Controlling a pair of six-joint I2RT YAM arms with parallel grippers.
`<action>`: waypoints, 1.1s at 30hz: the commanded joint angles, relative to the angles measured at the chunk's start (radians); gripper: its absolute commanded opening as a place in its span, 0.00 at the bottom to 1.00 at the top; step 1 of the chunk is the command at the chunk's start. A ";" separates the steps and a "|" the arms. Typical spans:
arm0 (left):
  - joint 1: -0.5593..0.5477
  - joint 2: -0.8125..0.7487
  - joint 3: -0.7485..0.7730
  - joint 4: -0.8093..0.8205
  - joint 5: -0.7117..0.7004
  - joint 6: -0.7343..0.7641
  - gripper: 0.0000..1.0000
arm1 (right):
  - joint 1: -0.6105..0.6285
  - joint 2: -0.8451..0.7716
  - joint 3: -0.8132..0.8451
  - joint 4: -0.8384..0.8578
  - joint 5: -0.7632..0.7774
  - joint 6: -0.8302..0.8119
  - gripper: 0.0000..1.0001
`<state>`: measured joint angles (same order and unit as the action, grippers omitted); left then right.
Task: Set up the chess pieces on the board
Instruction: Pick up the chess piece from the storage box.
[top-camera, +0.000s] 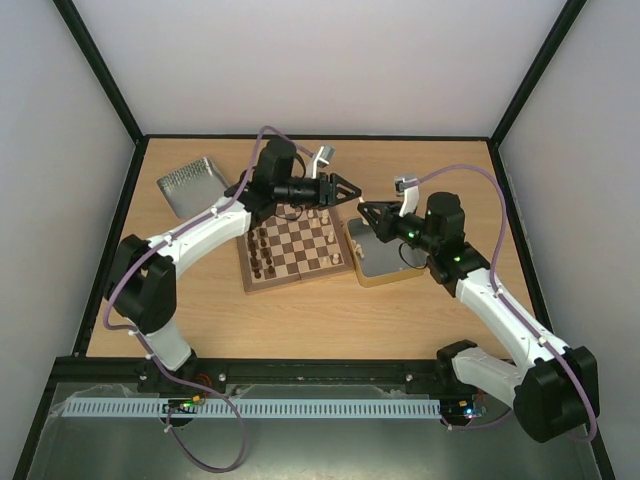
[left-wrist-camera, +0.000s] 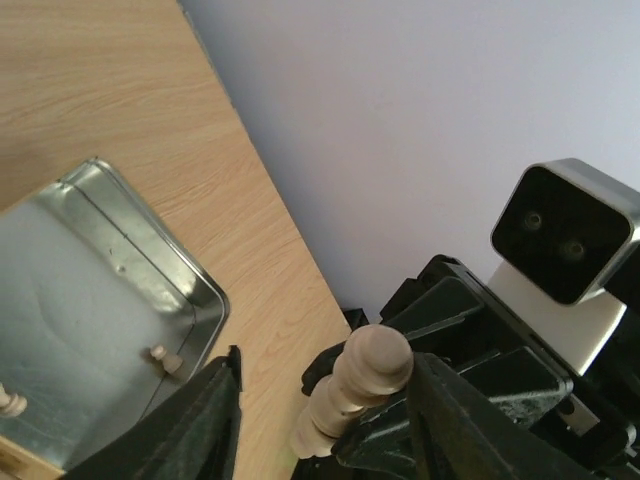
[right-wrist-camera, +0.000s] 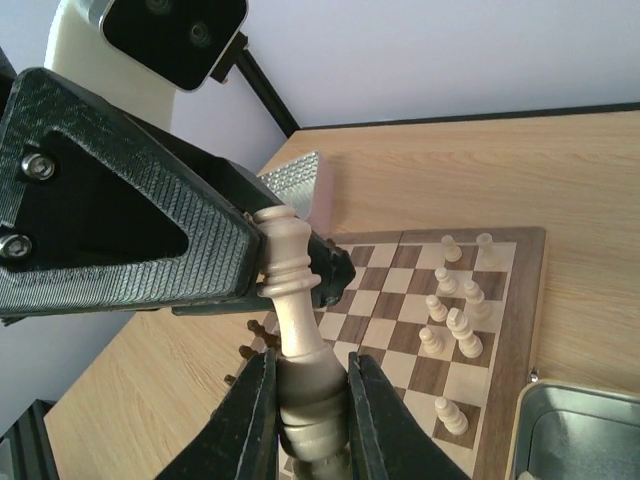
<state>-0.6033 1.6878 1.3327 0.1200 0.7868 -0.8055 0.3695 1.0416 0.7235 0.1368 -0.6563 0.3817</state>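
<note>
While the set-up is only partly done, one cream piece (right-wrist-camera: 300, 330) hangs in the air off the 1 o'clock corner of the board (top-camera: 295, 283), caught between both arms. The right gripper (right-wrist-camera: 308, 365) is clamped on its base. The left gripper (top-camera: 352, 189) has its jaws apart around the head, one finger against it and a gap on the other side (a handover not yet finished, by my reading).

Done so far: cream pieces (right-wrist-camera: 455, 325) stand along the board's 3 o'clock side and dark pieces (top-camera: 260, 255) along its 9 o'clock side. Left to do: the held piece, plus the loose ones in the tin (left-wrist-camera: 100, 300) at 3 o'clock of the board.

Counts: one board; two tins, the second tin (top-camera: 190, 185) at 10 o'clock; about nine cream pieces standing, two loose, one held. I cannot count the dark ones, which are too small.
</note>
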 joint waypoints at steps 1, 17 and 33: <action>-0.013 0.023 0.061 -0.065 0.022 0.047 0.45 | 0.011 0.007 0.024 -0.010 -0.012 -0.021 0.11; -0.027 0.050 0.083 -0.090 0.043 0.069 0.23 | 0.022 0.026 0.043 -0.057 0.019 -0.035 0.10; -0.008 -0.009 0.096 -0.210 -0.177 0.210 0.02 | 0.023 0.104 0.095 -0.134 -0.049 -0.018 0.10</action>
<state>-0.6197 1.7245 1.3979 -0.0376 0.6968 -0.6579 0.3866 1.1343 0.7712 0.0254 -0.6651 0.3626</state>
